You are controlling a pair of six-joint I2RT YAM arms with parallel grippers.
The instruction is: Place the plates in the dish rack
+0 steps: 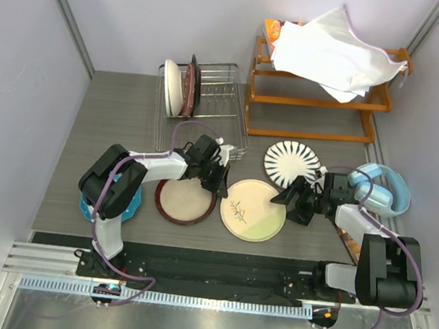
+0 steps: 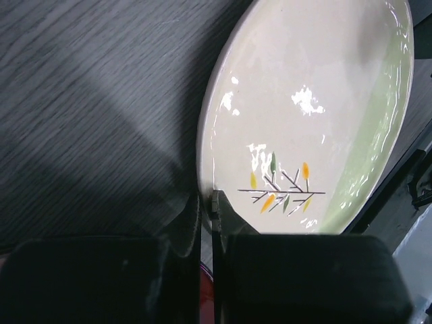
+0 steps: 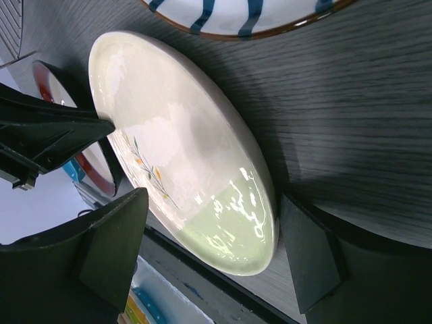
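Left gripper (image 2: 206, 202) clamped on leaf-sprig plate (image 2: 304, 101) rim; right gripper (image 3: 212, 206) apart, straddling opposite rim. Needed firm pinch, slow level lift.

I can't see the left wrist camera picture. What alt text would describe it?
The left end effector pinches the rim of a cream and green plate painted with a leaf sprig, its two dark fingers filling the bottom of the frame. A dark wood-grain table shows at left.

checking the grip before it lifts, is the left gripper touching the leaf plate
Touching. The left wrist view shows the left gripper closed on the leaf plate, with the plate's rim pinched between its two fingers.
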